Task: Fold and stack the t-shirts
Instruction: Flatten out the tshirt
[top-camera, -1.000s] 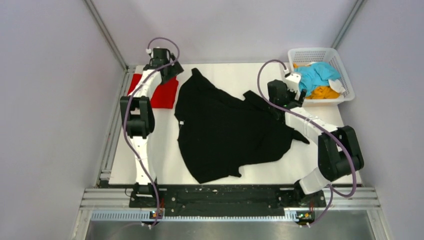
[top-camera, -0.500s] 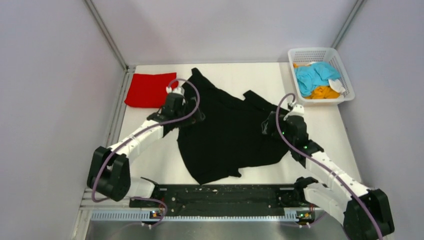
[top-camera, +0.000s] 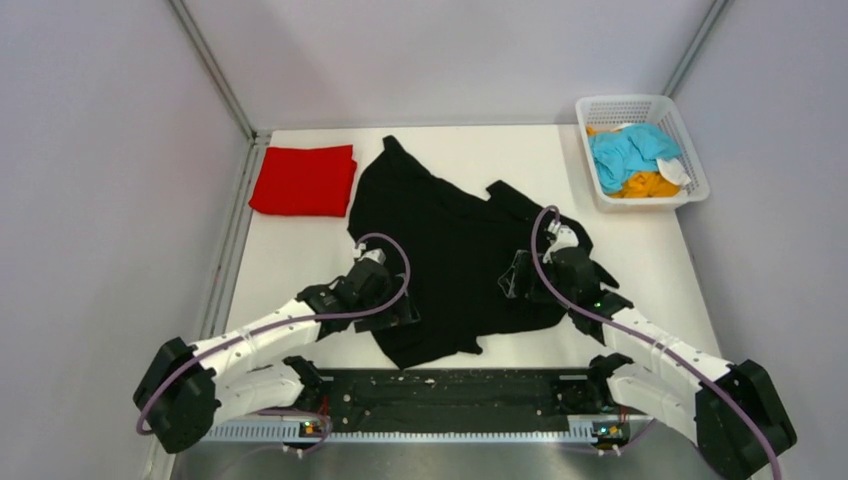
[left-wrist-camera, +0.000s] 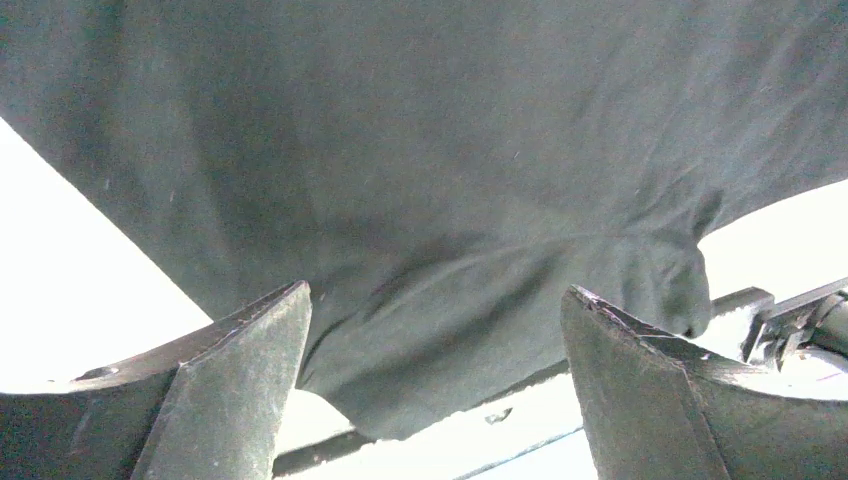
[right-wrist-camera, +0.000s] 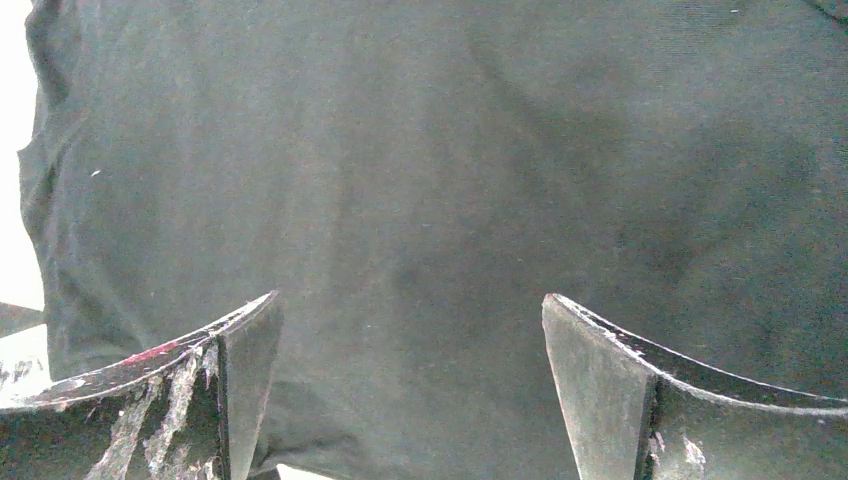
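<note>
A large black t-shirt (top-camera: 450, 250) lies spread and rumpled on the white table (top-camera: 300, 260); it fills the left wrist view (left-wrist-camera: 450, 180) and the right wrist view (right-wrist-camera: 450, 160). A folded red t-shirt (top-camera: 303, 180) lies at the far left. Light blue (top-camera: 630, 150) and orange (top-camera: 645, 185) t-shirts are in the basket. My left gripper (top-camera: 395, 312) is open and empty over the black shirt's near left edge (left-wrist-camera: 435, 300). My right gripper (top-camera: 518, 280) is open and empty over its near right part (right-wrist-camera: 410, 305).
A white mesh basket (top-camera: 690, 190) stands at the far right corner. Grey walls and metal frame rails (top-camera: 215, 75) enclose the table. The arm bases sit on a black rail (top-camera: 450, 390) at the near edge.
Both arms have swung from the far side of the table toward the near edge. The left gripper left the red shirt; both now hover low over the black shirt's near part.
</note>
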